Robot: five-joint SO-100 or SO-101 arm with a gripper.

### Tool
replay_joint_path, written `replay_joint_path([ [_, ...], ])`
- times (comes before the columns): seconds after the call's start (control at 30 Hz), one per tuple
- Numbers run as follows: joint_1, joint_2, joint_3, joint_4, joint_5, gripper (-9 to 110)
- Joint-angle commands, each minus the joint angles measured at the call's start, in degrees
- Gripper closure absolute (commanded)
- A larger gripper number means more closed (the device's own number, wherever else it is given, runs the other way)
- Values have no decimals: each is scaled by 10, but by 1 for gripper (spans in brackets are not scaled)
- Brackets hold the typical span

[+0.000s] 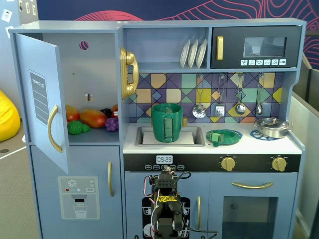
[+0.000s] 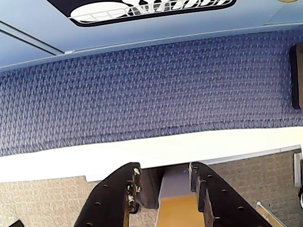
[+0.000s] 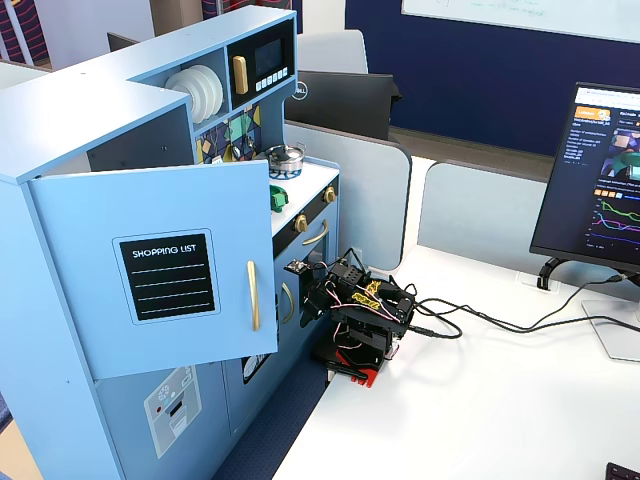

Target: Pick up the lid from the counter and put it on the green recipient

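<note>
The toy kitchen (image 1: 164, 124) filled a fixed view, its white counter (image 1: 246, 145) running from the sink (image 1: 149, 137) to the printed burners. The pot (image 1: 167, 122), tall and dark green, stood upright in the sink with its ribbed handle facing the camera and its mouth uncovered. To its right in that view, well apart from it, the lid (image 1: 225, 136) lay flat on the counter, knob up, with the silver pan (image 1: 271, 127) further right again.

The arm (image 1: 164, 209) sat folded low in front of the cabinet, far below the counter. In the wrist view the tool (image 2: 163, 177) pointed at the blue carpet, its two dark fingers (image 2: 123, 194) spread apart with nothing between them.

The lid looked like thin moulded plastic, so probably light, stiff and rather slick, unlikely to break but apt to skid on the smooth counter if pushed sideways. The disc lay too flat for a grip on its edge; the small pale block knob was the sensible place to take hold, pinched across its narrow sides from straight above. Held there, the lid should hang level enough to settle on the pot's flared rim.
</note>
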Motion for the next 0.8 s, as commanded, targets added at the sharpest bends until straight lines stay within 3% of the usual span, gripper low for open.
replay_joint_path([
  [0.0, -80, -4, -2, 91, 68, 101],
  [0.5, -80, -5, -3, 78, 90, 101],
  [0.7, 15, -5, -53, -80, 95, 101],
  [0.77, 57, -5, -90, -154, 47, 101],
])
